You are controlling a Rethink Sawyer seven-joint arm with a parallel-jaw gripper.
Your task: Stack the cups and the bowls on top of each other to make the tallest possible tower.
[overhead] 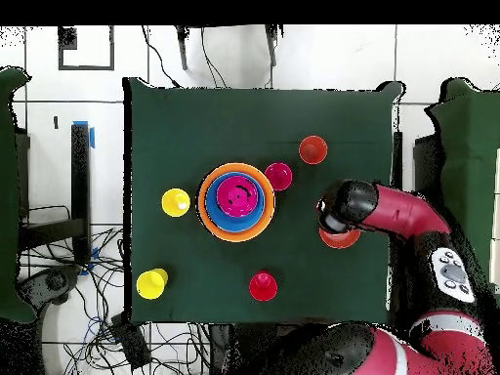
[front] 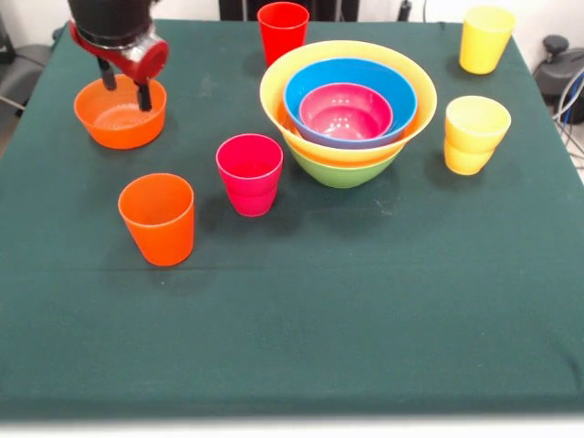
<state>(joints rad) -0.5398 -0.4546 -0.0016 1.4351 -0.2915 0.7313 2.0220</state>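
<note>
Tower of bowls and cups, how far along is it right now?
Done: the tower nests green, yellow, blue and pink bowls. In hand: the gripper hovers above the orange bowl, fingers apart, nothing lifted. Left: that bowl plus the orange cup, pink cup, red cup and two yellow cups, all standing loose.

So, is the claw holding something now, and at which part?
No, it holds nothing. The claw is above the orange bowl, fingers near its rim, but a closed hold on the rim does not show.
</note>
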